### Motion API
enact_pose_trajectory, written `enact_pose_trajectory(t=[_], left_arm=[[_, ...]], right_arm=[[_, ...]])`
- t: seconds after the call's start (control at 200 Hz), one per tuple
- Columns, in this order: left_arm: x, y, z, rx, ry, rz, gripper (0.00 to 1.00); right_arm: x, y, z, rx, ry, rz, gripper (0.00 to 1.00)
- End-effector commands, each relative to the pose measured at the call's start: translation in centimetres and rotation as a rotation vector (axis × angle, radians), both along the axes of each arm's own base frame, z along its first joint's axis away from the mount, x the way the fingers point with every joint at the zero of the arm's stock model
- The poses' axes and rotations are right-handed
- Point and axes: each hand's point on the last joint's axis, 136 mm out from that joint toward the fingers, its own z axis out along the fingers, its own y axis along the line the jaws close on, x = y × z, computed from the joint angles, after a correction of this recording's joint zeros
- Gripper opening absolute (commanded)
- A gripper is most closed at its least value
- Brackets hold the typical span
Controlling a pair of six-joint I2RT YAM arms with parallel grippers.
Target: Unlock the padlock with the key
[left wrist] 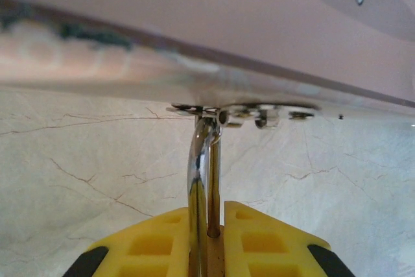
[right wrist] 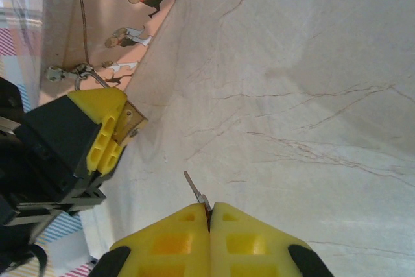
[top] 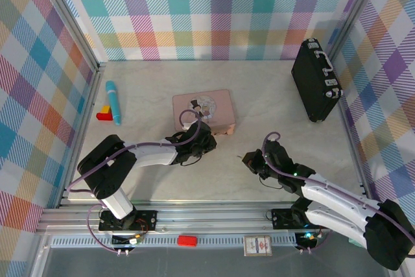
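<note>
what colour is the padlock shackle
Shiny silver chrome. The padlock shackle shows best in the left wrist view.

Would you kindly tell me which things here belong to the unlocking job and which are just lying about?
Job: padlock in left claw; key in right claw; pink tin, padlock at its clasp.
Lying about: black case; blue tube; red-and-yellow block.

Table [top: 272,115]: bare marble is lying open across centre-right, between pink tin [top: 217,105] and black case [top: 316,81]. Left gripper [top: 206,134] is crowding the tin's lower edge. Blue tube [top: 113,102] and red-yellow blocks [top: 104,115] are hugging the left wall. Right gripper [top: 246,159] is occupying lower centre.
</note>
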Motion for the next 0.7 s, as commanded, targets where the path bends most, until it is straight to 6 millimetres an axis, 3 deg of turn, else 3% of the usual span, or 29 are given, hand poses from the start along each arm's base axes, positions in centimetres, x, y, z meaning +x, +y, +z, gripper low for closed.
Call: enact_pose_trajectory(t=[0.0,0.505,0.695], left_arm=[[-0.2,-1.6,0.8,-0.066,-0.003,-0.012,0.03],[-0.1,-2.6,1.6,-0.148,0.001,0.002,0.00],[-0.1,-2.8,1.8,-0.182,0.007,0.013,0.00]], right_arm=[[0.3,1.0,0.5,0.108,0.022,-0.035,0.00],[-0.2,2.6,-1.2,0.230,0.156,-0.063,0.00],[0.1,3.5,-0.7,0.279,0.167,-0.060,0.00]])
